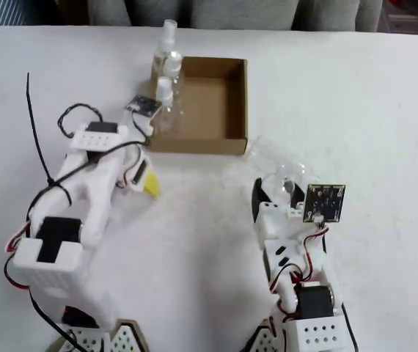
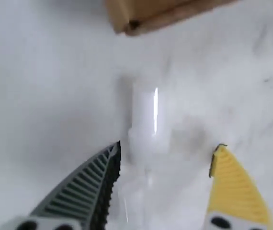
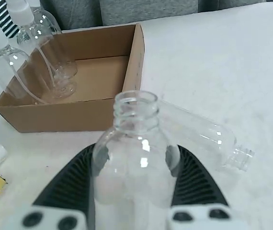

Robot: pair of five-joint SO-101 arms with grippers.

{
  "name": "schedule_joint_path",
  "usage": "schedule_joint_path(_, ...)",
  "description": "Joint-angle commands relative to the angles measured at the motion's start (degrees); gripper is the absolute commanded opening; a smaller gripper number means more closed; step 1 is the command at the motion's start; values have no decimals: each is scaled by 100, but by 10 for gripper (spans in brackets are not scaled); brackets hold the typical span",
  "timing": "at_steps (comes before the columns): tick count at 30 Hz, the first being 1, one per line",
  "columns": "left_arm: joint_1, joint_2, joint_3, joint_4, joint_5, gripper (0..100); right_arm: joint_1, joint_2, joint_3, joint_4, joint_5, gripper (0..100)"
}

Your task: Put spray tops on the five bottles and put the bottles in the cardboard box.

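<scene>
My right gripper [image 3: 136,191] is shut on a clear, topless bottle [image 3: 135,153] held upright in front of the cardboard box [image 3: 103,76]. A second topless bottle [image 3: 208,134] lies on its side on the table just beyond it, near the box's corner. Three bottles with white spray tops [image 1: 169,70] stand along one side of the box [image 1: 227,136]. My left gripper [image 2: 167,158] is open just above the table by the box's near corner. A white spray top [image 2: 143,124] lies between its grey finger [image 2: 93,182] and yellow finger [image 2: 232,182].
The white table [image 1: 356,95] has open room to the right of the box and between the two arms. Black cables [image 1: 40,139] trail to the left of the left arm. Both arm bases sit at the near edge.
</scene>
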State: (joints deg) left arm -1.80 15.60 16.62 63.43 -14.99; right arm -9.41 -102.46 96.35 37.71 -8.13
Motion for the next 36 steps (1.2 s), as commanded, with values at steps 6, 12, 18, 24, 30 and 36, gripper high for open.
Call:
schedule_joint_path(6,-13,-13,-325,-176,79,300,13,-75,53,22,0,16)
schedule_joint_path(12,-13,488,-615,-105,44,210,13,-75,53,22,0,16)
schedule_joint_path(18,-13,1367,-1688,703,26,149,13,-75,53,22,0,16)
schedule_joint_path(24,-13,1578,-1925,967,18,32,13,-75,53,22,0,16)
schedule_joint_path(30,-13,1578,-1943,1152,18,20,13,-75,53,22,0,16)
schedule_joint_path(36,-66,1560,-1960,1169,18,20,13,-75,53,22,0,16)
